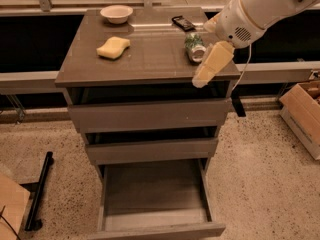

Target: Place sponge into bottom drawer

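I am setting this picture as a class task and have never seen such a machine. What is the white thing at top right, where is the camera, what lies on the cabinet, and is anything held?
The white thing is a robot's arm. Its cream-coloured end is the gripper, the grasping part, which hangs over the cabinet top's right front edge, beside a green-labelled can. The single camera looks down at the cabinet's front. On top lie a yellow sponge, a white bowl, the can and a small dark object. The gripper appears to hold nothing. The bottom drawer is pulled out and bare.
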### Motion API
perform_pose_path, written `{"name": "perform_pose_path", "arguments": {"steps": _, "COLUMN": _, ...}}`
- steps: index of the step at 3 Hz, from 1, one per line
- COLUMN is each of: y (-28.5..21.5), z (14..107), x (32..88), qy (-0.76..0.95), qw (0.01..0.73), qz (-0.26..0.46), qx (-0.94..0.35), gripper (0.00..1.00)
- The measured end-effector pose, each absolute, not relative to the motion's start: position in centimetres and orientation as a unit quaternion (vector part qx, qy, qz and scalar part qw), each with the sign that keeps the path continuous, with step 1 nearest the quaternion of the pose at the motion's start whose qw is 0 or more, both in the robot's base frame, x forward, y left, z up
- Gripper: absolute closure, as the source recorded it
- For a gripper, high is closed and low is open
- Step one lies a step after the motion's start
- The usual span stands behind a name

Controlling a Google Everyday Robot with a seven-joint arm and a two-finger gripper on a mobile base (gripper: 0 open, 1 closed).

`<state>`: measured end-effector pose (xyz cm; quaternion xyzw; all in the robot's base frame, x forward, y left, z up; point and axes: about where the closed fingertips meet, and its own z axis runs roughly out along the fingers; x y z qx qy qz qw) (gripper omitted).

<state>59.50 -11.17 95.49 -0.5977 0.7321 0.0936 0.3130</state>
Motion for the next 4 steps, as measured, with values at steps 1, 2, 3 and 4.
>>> {"name": "perform_pose_path", "arguments": {"steps": 1, "y": -8.3, "z": 95.5, "x": 63.2, "qy": 0.728, "qw": 0.36, "qz": 0.118, "qx": -0.571, "gripper": 0.0}}
{"name": "perform_pose_path", "arguments": {"steps": 2, "y": -5.5, "z": 95.9, "x": 67.2, "qy": 0.726, "qw": 0.398, "qz": 0.139, "qx": -0.544, "gripper": 0.0}}
{"name": "perform_pose_path", "arguments": {"steps": 3, "y": -2.6, "z": 95.5, "x": 71.0, "qy": 0.728, "qw": 0.408, "qz": 0.151, "qx": -0.53, "gripper": 0.0}}
{"name": "perform_pose_path", "arguments": {"steps": 4, "y": 0.3, "z": 94.3, "x": 74.6, "qy": 0.733, "qw": 0.404, "qz": 0.164, "qx": -0.523, "gripper": 0.0}}
